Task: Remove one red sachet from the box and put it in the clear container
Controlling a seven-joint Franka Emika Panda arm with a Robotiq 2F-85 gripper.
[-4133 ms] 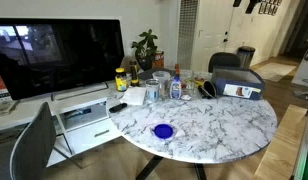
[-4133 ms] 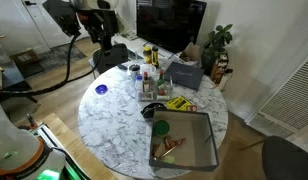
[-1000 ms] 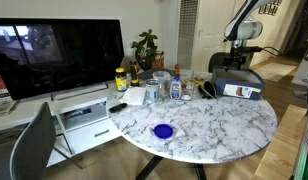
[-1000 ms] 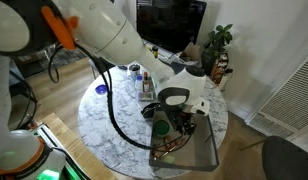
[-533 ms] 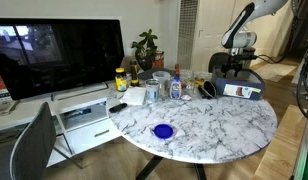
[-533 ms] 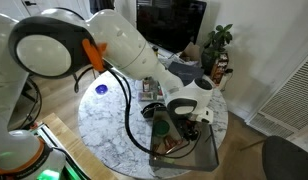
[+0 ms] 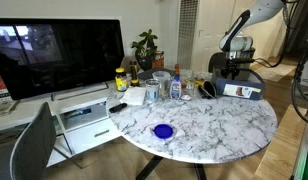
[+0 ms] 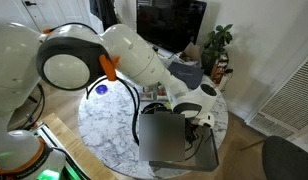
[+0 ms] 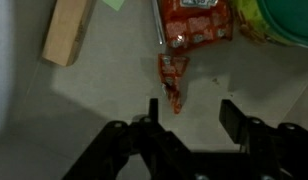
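Arm (image 8: pixel 144 62) arcs across the table (image 7: pixel 209 125) and the wrist points down into the box (image 7: pixel 239 90). Gripper (image 9: pixel 189 105) hangs with jaws wide and nothing between them, just above the box floor. In the wrist view I count two sachets, both lying in the box. The big red sachet (image 9: pixel 194 22) is at the top edge. The small red sachet (image 9: pixel 174 80) is just below it, long axis straight away from the fingers and roughly lined up with the left one. Also one tan block (image 9: pixel 69 30) and one green round item (image 9: pixel 286 18).
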